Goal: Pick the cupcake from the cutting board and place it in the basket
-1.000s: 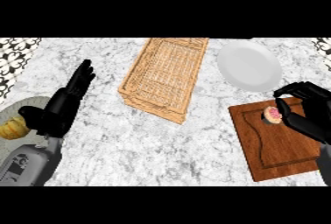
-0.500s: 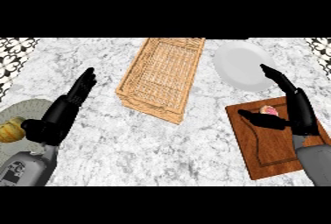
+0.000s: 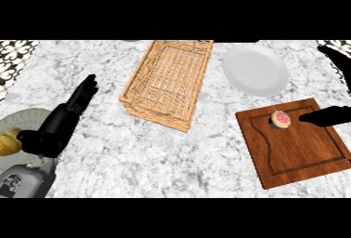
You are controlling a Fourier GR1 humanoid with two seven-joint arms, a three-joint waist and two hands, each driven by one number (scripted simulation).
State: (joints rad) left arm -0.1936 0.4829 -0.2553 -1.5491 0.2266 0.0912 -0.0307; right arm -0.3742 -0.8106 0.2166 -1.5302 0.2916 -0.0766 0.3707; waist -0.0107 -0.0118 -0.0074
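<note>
- The left hand (image 3: 67, 118) shows at the left, above a grey plate (image 3: 27, 118) that carries a yellow-brown bit of food (image 3: 7, 142). Its fingers are straight and together, and it holds nothing. It lies much as it did a second ago, so I read it as resting and taking no part in the pick.
- The basket (image 3: 168, 81) sits in the middle of the counter (image 3: 171, 158), tilted, with nothing in it. It has not moved.
- A white plate (image 3: 255, 69) lies between the basket and the right edge, above the cutting board (image 3: 295, 144), and it is bare.
- The cupcake (image 3: 280, 119) stands on the cutting board near its upper left corner, well apart from the basket.
- The right hand (image 3: 326, 116) is what has changed.
  - A second ago it was curled over the cupcake. Half a second ago it had spread open above it.
  - Now most of it has slid off the right edge. One black digit reaches in just beside the cupcake, and another part shows far up at the top right corner.
  - The fingers are spread wide apart and grip nothing.
- My reading is that the cupcake has not been lifted, so the pick is still to be done. The hand must come back over the cupcake and close round it before any carry leftward to the basket.
- No brand, label or writing can be read. The tiles at the top left bear only a pattern, and the dark marks on the left forearm are illegible.
</note>
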